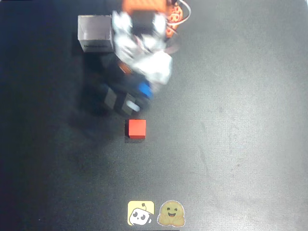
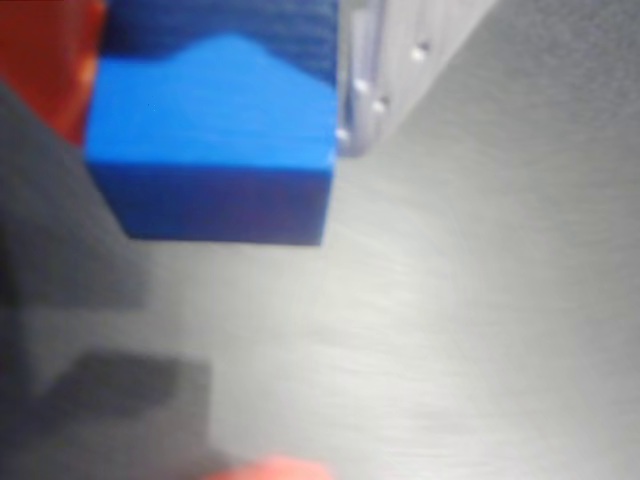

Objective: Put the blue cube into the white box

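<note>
Filling the top left of the wrist view, the blue cube (image 2: 215, 140) sits clamped in the tool (image 2: 225, 110), an orange finger (image 2: 45, 70) pressed to its left face and a pale, screw-studded finger (image 2: 390, 70) against its right. It appears to be lifted clear of the dark worktop (image 2: 470, 330), which runs blurred beneath it, though how far above cannot be told. A sliver of red at the bottom edge of that view is probably the red cube (image 1: 135, 128). In the overhead view the blue cube (image 1: 144, 88) shows as a small blue patch under the arm's dark links, with the red cube just below it in the picture and apart from it. The relation that matters for the coming move, as I judge it: the white box (image 1: 96, 32) lies up and to the left of the held cube in the overhead view, near the arm's base, so the carry should swing that way and back toward the base before release. Count: one blue cube, one red cube, one white box, two stickers (image 1: 156, 213) at the bottom edge.
</note>
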### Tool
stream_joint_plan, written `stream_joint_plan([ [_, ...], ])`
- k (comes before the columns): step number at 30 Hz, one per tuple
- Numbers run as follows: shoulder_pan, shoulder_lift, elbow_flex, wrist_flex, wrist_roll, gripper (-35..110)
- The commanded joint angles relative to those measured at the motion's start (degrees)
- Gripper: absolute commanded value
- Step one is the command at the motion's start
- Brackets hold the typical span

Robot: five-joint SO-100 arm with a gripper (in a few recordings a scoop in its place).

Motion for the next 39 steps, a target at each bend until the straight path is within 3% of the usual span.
stream_joint_plan([
  [1, 7.91, 5.62, -1.85, 5.1, 0.09, 0],
  [10, 31.55, 11.6, -1.58, 15.12, -1.23, 0],
  [18, 53.88, 12.74, 1.67, 15.47, -12.66, 0],
  [27, 62.31, 13.1, 8.7, 14.41, -13.54, 0],
  [36, 66.88, 13.36, 11.87, 10.9, -20.74, 0],
  [39, 66.97, 16.52, 13.01, 8.79, -23.73, 12],
])
